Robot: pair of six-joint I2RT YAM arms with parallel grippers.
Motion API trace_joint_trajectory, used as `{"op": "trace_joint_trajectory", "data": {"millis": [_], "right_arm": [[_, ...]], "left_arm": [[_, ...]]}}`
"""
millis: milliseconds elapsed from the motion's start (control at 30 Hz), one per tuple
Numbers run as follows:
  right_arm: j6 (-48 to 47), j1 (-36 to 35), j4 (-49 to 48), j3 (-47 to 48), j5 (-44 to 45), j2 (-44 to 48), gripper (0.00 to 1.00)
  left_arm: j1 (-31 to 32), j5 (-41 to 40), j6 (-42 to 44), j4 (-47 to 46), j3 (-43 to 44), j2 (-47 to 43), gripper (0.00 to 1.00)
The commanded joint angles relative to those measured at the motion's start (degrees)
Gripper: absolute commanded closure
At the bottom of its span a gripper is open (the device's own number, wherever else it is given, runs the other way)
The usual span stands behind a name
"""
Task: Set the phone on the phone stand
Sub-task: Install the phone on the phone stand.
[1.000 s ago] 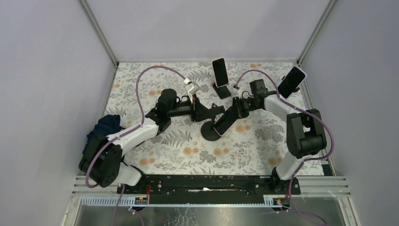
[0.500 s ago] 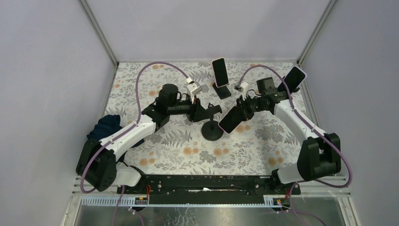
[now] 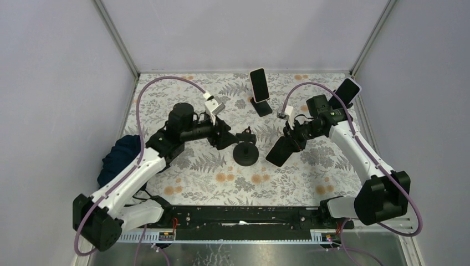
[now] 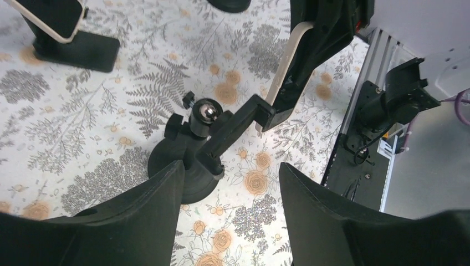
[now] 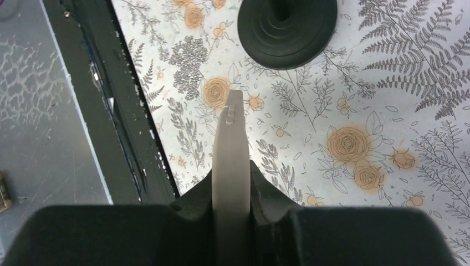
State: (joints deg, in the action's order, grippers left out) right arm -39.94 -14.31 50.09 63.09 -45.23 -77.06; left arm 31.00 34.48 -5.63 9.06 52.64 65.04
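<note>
The black phone stand (image 3: 245, 154) has a round base, a ball joint and a clamp arm, and stands mid-table; it also shows in the left wrist view (image 4: 191, 160). My left gripper (image 3: 226, 136) is open and empty just left of the stand, its jaws wide apart in the left wrist view (image 4: 230, 169). My right gripper (image 3: 294, 139) is shut on a cream-edged phone (image 3: 279, 151) and holds it tilted just right of the stand, apart from it. The right wrist view shows the phone (image 5: 230, 149) edge-on between the fingers, with the stand base (image 5: 287, 25) ahead.
Two other phones sit on their own stands: one at the back middle (image 3: 259, 84), one at the back right (image 3: 345, 95). A dark blue cloth (image 3: 119, 153) lies at the left edge. The black rail (image 3: 244, 215) runs along the near edge.
My left gripper has drawn back leftward from the stand's clamp and stands open. My right gripper has carried the phone right and nearer, off the stand.
</note>
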Motion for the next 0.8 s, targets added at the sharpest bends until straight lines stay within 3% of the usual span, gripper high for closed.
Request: {"op": "trace_joint_trajectory", "data": {"millis": [0,300,433,600,767], "right_arm": [[-6.25,-0.48,5.96,5.25,-5.17,3.56,1.00],[-7.22,-11.38,14.71,18.15,-5.35,2.25,1.00],[-6.94,-13.06,19.57,29.03,-6.17,-1.11,1.00],[-7.07,-14.24,22.45,36.75,-6.09,-4.60,1.00],[-6.33,-16.82,22.80,38.40,-4.97,-5.55,1.00]], "left_arm": [[-0.42,-0.75,1.59,2.34,-1.01,-4.81,0.29],[0.60,7.42,-2.39,0.92,4.83,-6.24,0.24],[6.82,9.66,-2.08,0.62,7.59,-2.34,0.23],[12.87,5.82,0.07,1.26,8.97,2.93,0.23],[15.29,2.39,0.55,-0.61,10.91,6.82,0.25]]}}
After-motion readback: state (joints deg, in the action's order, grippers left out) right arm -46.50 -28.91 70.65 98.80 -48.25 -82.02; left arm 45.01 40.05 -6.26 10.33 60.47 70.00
